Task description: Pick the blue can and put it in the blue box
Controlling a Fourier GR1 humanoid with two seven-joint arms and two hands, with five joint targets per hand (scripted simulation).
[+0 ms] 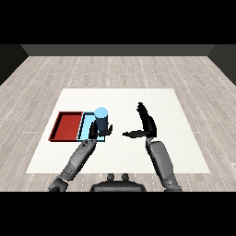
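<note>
The blue can, dark-bodied with a light blue top, stands upright over the light blue tray. My left hand reaches in from below and curls round the can's lower part, with fingers on both sides. I cannot tell whether the can rests on the tray floor or hangs just above it. My right hand is to the right of the can, apart from it. It is open with straight fingers pointing away from me, its thumb stretched left, and it holds nothing.
A red tray lies against the blue tray's left side. Both trays sit on the left half of the white table. Wooden floor surrounds the table.
</note>
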